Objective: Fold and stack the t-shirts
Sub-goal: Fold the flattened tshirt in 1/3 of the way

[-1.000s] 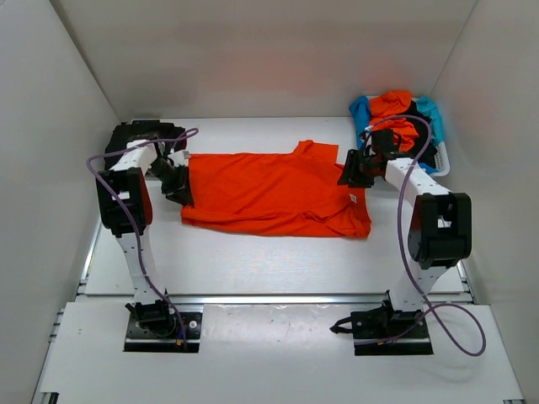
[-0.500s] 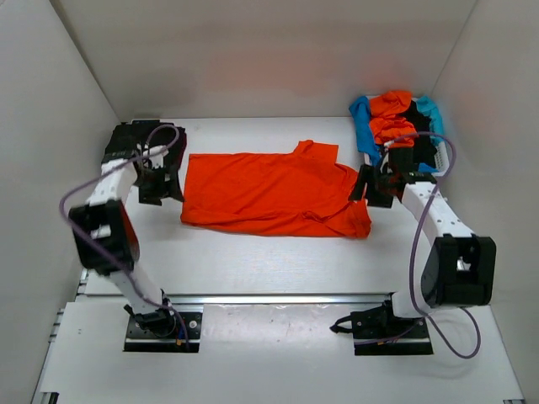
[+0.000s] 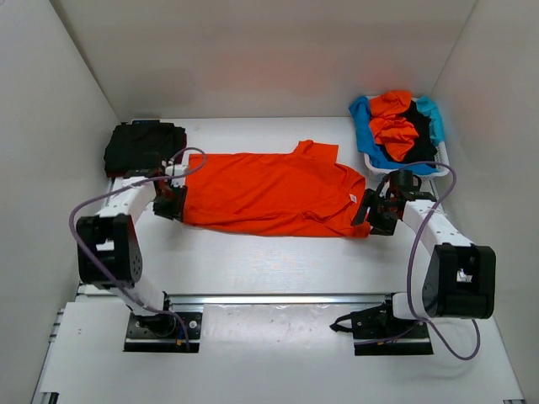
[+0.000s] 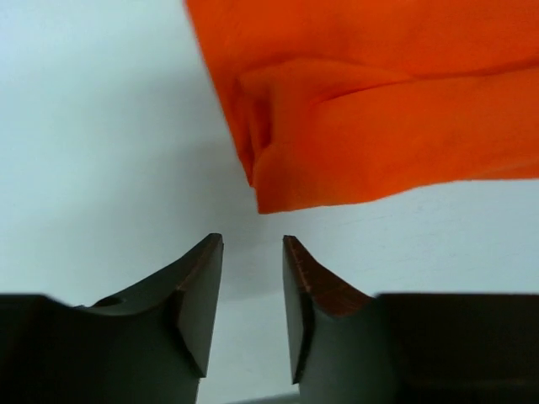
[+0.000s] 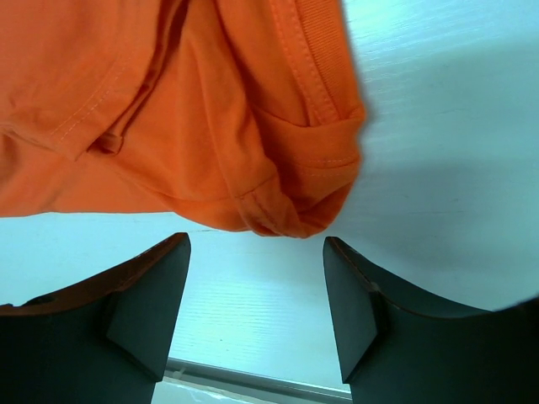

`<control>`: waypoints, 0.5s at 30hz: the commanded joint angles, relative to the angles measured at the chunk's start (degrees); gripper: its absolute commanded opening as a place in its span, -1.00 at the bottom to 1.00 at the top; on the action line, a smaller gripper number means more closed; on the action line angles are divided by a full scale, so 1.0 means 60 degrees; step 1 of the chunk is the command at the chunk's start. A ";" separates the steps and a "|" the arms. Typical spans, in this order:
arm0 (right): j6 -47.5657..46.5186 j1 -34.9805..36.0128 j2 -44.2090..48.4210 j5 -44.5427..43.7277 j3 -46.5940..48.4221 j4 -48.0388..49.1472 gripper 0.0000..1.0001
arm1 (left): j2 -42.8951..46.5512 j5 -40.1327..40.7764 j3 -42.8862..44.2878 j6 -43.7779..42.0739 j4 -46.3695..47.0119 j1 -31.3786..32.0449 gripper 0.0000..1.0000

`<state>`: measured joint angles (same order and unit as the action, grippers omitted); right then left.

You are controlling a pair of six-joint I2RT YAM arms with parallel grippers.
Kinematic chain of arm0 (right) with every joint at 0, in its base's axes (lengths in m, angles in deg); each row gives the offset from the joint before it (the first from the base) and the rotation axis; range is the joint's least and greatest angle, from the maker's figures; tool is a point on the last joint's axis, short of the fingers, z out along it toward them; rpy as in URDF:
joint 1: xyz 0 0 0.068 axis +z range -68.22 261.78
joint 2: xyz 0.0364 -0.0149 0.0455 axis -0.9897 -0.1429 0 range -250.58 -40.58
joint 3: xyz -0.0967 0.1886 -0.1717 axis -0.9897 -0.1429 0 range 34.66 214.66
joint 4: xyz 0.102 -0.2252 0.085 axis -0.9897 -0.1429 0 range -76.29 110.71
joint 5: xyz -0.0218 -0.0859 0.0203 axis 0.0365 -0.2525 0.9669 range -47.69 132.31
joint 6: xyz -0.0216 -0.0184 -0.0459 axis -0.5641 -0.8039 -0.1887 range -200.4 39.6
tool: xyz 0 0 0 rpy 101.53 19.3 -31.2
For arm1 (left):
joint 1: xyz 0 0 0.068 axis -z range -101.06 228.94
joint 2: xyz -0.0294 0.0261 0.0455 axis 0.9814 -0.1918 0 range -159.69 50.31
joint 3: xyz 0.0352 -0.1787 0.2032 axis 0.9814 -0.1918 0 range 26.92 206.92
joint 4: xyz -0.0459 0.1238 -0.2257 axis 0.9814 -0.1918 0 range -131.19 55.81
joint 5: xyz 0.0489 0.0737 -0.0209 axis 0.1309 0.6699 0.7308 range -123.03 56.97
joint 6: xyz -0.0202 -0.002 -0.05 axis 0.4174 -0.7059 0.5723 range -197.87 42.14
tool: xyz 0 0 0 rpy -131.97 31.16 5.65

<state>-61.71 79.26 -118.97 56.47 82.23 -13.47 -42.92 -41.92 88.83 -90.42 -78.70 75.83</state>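
Observation:
A bright orange t-shirt (image 3: 269, 194), folded lengthwise, lies flat across the middle of the table. My left gripper (image 3: 173, 203) is low at its near left corner. In the left wrist view the jaws (image 4: 253, 240) stand a little apart with nothing between them, and the shirt's corner (image 4: 354, 143) lies just ahead of the tips. My right gripper (image 3: 371, 215) is at the near right corner. It stands open (image 5: 255, 241), and the bunched hem of the shirt (image 5: 278, 194) sits just beyond its fingertips, not gripped.
A folded black t-shirt (image 3: 143, 145) lies at the back left corner. The white lattice basket (image 3: 445, 158) at the back right holds crumpled orange (image 3: 396, 126), light blue (image 3: 363, 126) and black shirts. White walls close in the table on three sides.
Both arms have come down towards me to the shirt's near corners. The left jaws opened a little. The right jaws opened.

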 commanded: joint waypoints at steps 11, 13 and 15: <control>0.0399 0.0275 0.0540 0.0190 -0.0370 0.0451 0.28 | 0.2005 0.3809 -0.2028 -0.6827 0.2144 0.3829 0.27; 0.0414 0.0230 0.0585 0.0204 -0.0414 0.0481 0.28 | 0.1770 0.3868 -0.1940 -0.7178 0.2189 0.3888 0.29; 0.0428 0.0201 0.0672 0.0233 -0.0472 0.0437 0.28 | 0.1608 0.3984 -0.1909 -0.7223 0.2437 0.3931 0.30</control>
<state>-59.78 80.59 -117.11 57.01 79.67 -12.24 -33.70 -22.51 76.85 -127.91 -68.21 99.15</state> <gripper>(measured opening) 0.642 0.650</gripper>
